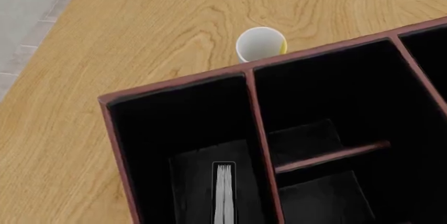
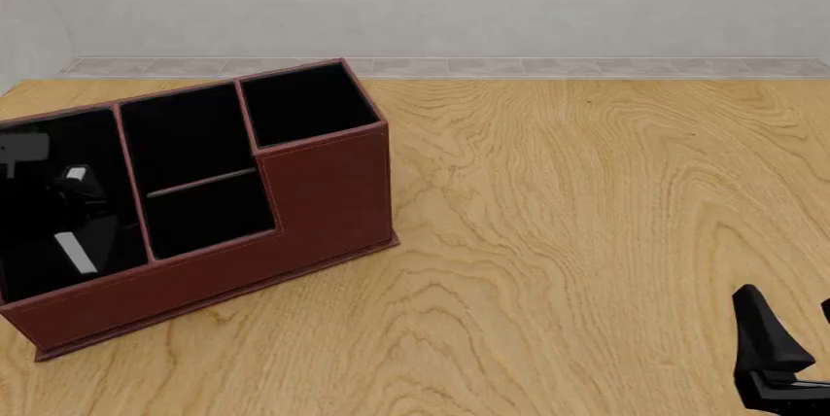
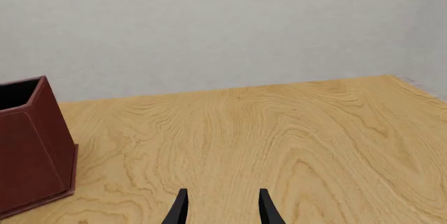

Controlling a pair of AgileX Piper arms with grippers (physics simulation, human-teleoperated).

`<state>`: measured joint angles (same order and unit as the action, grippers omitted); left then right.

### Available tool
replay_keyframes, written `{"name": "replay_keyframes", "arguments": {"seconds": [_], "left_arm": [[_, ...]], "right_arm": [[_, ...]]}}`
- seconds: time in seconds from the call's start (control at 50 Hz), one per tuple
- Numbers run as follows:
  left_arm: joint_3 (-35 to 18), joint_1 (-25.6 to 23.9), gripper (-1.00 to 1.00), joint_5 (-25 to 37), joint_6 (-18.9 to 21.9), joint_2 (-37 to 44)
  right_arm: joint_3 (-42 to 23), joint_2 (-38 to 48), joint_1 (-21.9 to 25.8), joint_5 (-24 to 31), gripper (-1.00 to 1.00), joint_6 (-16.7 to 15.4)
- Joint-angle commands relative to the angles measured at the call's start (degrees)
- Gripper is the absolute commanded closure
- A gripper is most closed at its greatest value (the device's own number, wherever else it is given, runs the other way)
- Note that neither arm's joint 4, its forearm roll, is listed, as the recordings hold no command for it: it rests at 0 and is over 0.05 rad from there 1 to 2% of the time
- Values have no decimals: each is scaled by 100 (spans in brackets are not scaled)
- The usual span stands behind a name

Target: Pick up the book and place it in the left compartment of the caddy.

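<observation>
The book (image 1: 223,192) stands upright inside the caddy's (image 2: 325,192) left compartment (image 1: 188,130), left end effector unreadable; right end effector (image 3: 221,211) idles spread, well apart.

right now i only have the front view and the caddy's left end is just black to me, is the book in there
observer: yes. The left wrist view looks down into the left compartment and the book stands on edge in it, white page edges facing the camera.
operator: anything around the caddy i can't see
observer: a white cup sits on the table just outside the caddy, by the wall where the left and middle sections meet. The caddy hides it from your view.
operator: and the right gripper, i only get its edge
observer: in the right wrist view the right gripper has its fingers apart, with nothing between them, over bare table.
</observation>
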<state>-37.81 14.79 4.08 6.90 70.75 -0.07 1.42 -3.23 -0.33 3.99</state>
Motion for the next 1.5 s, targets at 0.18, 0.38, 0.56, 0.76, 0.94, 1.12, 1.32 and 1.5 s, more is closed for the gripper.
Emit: {"name": "replay_keyframes", "arguments": {"seconds": [0.18, 0.38, 0.56, 0.76, 0.94, 1.12, 1.32, 1.5], "left_arm": [[35, 17, 100, -190, 49, 172], [49, 24, 100, -288, 10, 310], [72, 33, 100, -355, 2, 406], [74, 33, 100, -379, -8, 441], [88, 64, 100, -409, -17, 523], [101, 63, 100, -417, -36, 548], [106, 79, 100, -420, -42, 553], [111, 94, 100, -435, -54, 577]], "right_arm": [[-3, -29, -11, 14, -100, 10], [-5, -49, -16, 30, -100, 3], [-3, -34, -19, 10, -100, 4], [0, -54, -20, 28, -100, 10], [-10, -78, -23, 58, -100, 0], [-5, -63, -21, 38, -100, -11], [-12, -45, -12, 37, -100, -22], [-4, -40, -6, 31, -100, -33]]}}
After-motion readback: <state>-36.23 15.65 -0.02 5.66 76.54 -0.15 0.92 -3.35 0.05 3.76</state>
